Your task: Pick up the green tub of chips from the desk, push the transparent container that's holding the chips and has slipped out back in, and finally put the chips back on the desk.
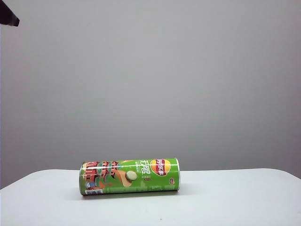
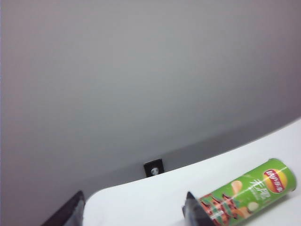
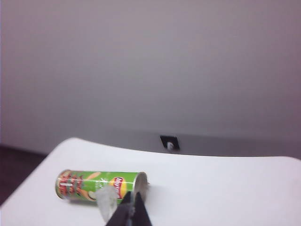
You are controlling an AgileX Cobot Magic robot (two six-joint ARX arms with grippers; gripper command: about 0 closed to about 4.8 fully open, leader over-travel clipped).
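**Can back on the tabletop, both claws clear**

Exterior view: the can point(image 1: 129, 177) lies on its side near the middle of the tabletop point(image 1: 244, 197), long axis running left to right, barcode end to the left, logo end to the right. No clear tray shows at either end, so I judge the push-in done and the set-down finished. Only the tip of the left claw is in sight here.

Left wrist view: the left claw point(image 2: 134, 212) hangs off the can, its two fingers apart with nothing between them.

Right wrist view: the right claw point(image 3: 130, 212) is pinched closed on nothing, above the can's open-looking end. A pale blur beside it I cannot identify. Next, I reckon, only retreat remains.
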